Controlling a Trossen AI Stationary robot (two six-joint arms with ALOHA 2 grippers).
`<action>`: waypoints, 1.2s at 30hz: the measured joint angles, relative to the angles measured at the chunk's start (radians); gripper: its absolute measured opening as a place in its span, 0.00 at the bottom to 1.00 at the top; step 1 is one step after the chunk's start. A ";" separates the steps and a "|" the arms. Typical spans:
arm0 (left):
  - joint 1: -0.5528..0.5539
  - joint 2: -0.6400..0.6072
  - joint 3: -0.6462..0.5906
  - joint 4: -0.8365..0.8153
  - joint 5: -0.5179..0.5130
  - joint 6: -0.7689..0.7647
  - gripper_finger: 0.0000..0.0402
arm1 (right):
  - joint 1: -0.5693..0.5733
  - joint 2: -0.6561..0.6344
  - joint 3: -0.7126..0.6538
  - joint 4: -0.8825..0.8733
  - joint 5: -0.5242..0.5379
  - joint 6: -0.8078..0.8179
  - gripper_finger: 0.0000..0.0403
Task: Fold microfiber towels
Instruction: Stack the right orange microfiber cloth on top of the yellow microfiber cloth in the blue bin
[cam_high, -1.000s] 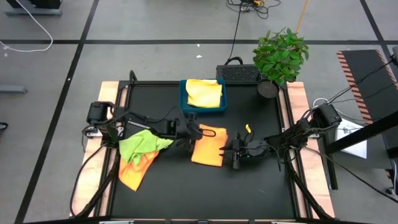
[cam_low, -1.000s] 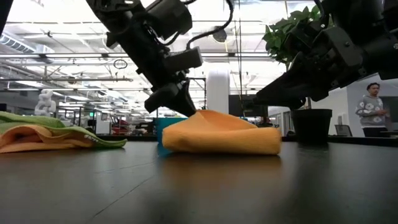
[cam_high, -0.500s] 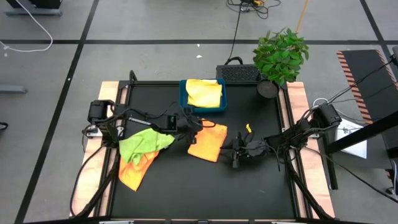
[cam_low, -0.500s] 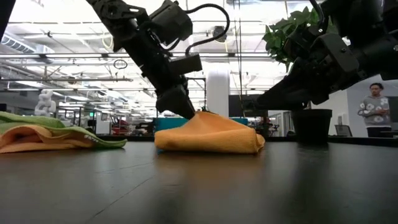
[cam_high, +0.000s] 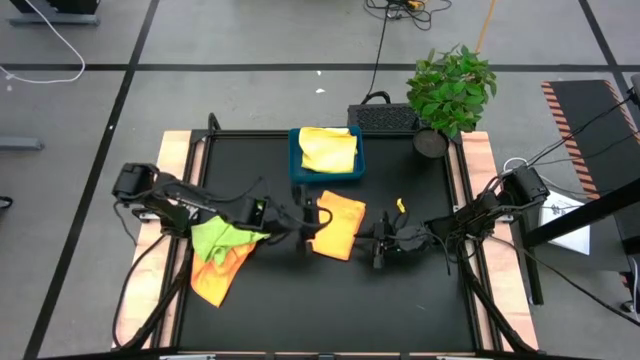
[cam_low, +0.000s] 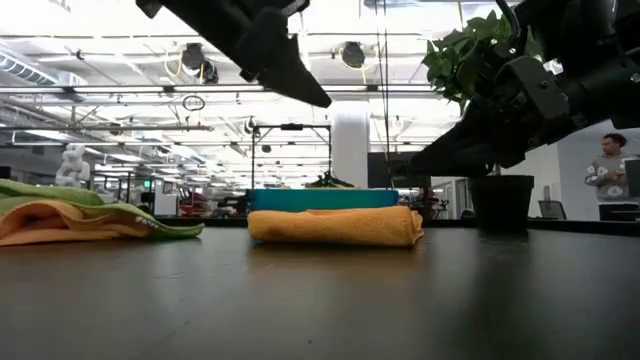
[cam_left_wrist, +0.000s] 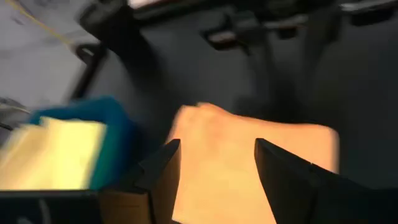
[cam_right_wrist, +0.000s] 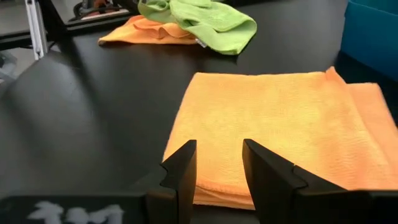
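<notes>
Now I see the folded orange towel (cam_high: 337, 224) flat at desk centre, left jaws (cam_high: 309, 219) open at its nine o'clock, right jaws (cam_high: 378, 245) open at its three o'clock.

Orange towel (cam_right_wrist: 280, 127): nubby cloth; table (cam_right_wrist: 93, 124) matt.

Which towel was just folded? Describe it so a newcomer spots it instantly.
Start at the blue tray at the table's far edge. Just in front of it lies the folded orange towel, flat between both hands. Unlike the crumpled green and orange pile leftward, it is a neat rectangle.
</notes>
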 joint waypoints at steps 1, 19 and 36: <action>-0.008 0.007 0.000 -0.005 0.017 -0.027 0.50 | 0.000 0.000 0.000 0.004 0.001 -0.002 0.31; -0.081 0.307 -0.002 0.210 0.136 -0.228 0.43 | -0.117 0.000 0.136 -0.296 0.123 0.019 0.31; -0.254 0.211 -0.001 0.100 -0.033 -0.301 0.43 | -0.244 0.000 0.037 -0.459 0.096 0.126 0.31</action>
